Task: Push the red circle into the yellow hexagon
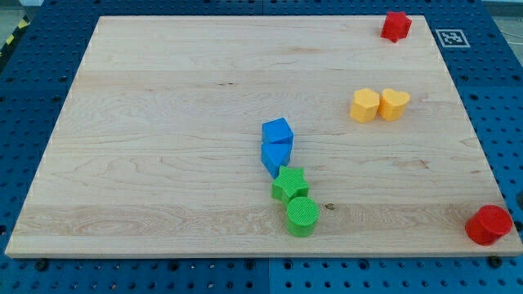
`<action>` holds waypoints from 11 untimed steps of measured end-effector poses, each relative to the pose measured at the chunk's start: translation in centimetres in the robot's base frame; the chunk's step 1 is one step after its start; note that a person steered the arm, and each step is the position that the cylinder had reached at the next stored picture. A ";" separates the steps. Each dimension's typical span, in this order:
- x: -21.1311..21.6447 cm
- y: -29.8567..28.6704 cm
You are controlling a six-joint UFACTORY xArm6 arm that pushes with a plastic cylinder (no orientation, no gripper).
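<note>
Currently, my tip is out of the picture, so I cannot tell the claw's state or where it sits relative to the blocks. On the wooden counter [163, 122], the red circle [489, 225] rests at the bottom right corner, well apart from the yellow hexagon [364, 105], which touches a yellow heart [395, 104] at the upper right. Judging by that gap, the push looks not yet done; the whole travel remains.
</note>
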State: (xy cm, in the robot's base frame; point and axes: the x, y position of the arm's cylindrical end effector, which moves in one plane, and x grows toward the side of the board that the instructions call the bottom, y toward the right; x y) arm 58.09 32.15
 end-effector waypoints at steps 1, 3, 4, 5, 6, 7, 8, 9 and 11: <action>2.3 0.0; 3.7 -1.5; 3.6 -2.9; 3.6 -3.2; 3.6 -4.9; 3.6 -5.3; 3.7 -8.4; 3.7 -9.2; 3.7 -10.7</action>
State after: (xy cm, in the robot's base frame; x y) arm 61.81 21.41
